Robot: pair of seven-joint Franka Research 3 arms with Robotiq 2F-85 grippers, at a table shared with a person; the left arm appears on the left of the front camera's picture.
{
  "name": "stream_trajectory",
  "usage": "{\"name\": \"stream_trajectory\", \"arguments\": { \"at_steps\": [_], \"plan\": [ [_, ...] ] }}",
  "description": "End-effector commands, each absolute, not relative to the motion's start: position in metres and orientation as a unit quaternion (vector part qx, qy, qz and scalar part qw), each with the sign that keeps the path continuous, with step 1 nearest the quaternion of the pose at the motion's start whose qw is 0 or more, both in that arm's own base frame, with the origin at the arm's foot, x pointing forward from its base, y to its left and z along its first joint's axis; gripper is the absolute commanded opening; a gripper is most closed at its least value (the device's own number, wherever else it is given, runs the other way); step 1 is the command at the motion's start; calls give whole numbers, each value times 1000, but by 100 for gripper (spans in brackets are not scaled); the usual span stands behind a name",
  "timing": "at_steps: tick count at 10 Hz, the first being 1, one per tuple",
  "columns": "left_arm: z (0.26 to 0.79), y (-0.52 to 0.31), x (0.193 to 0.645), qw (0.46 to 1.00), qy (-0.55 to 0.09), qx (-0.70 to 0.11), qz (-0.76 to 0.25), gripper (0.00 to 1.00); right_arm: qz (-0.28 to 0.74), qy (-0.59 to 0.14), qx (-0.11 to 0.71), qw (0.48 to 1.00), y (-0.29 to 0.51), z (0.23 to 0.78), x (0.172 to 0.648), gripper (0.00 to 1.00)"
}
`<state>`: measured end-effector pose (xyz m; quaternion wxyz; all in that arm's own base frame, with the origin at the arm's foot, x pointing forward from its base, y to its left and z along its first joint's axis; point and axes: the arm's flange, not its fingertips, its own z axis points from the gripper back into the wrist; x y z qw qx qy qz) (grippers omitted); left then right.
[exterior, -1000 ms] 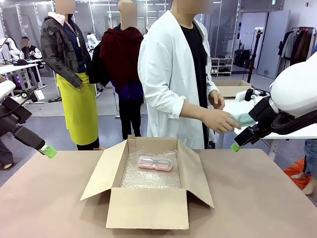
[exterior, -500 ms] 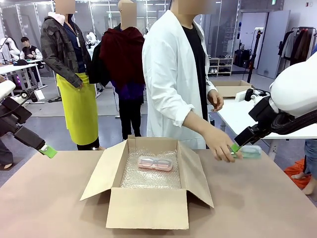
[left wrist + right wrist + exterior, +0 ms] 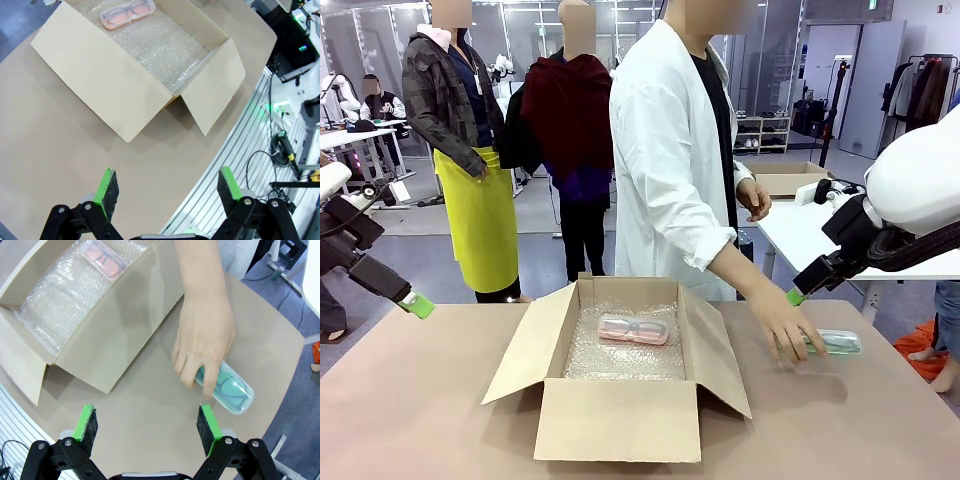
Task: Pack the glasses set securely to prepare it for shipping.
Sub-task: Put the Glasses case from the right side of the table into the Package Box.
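Observation:
A pale pink glasses case lies on bubble wrap inside the open cardboard box. To the right of the box, a mint green glasses case is held just above the table in the person's hand. My right gripper hovers open just above that hand and case, holding nothing. At the table's left edge, far from the box, my left gripper hangs open and holds nothing.
The box's flaps spread out to all sides on the brown table. The person in a white coat stands at the far side, leaning over the right part. A white side table stands behind on the right.
The person's hand has carried the mint green case down towards the table right of the box. Both arms have stayed still.

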<state>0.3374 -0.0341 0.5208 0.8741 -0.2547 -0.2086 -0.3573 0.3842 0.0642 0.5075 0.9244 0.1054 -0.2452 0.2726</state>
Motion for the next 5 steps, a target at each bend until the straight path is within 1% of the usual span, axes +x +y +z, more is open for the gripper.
{"name": "stream_trajectory", "arguments": {
  "at_steps": [1, 5],
  "plan": [
    [521, -32, 337, 866, -212, -268, -365, 100, 266, -240, 107, 928, 66, 510, 386, 100],
    [521, -32, 337, 866, -212, -268, -365, 100, 266, -240, 107, 928, 66, 510, 386, 100]
  ]
}}
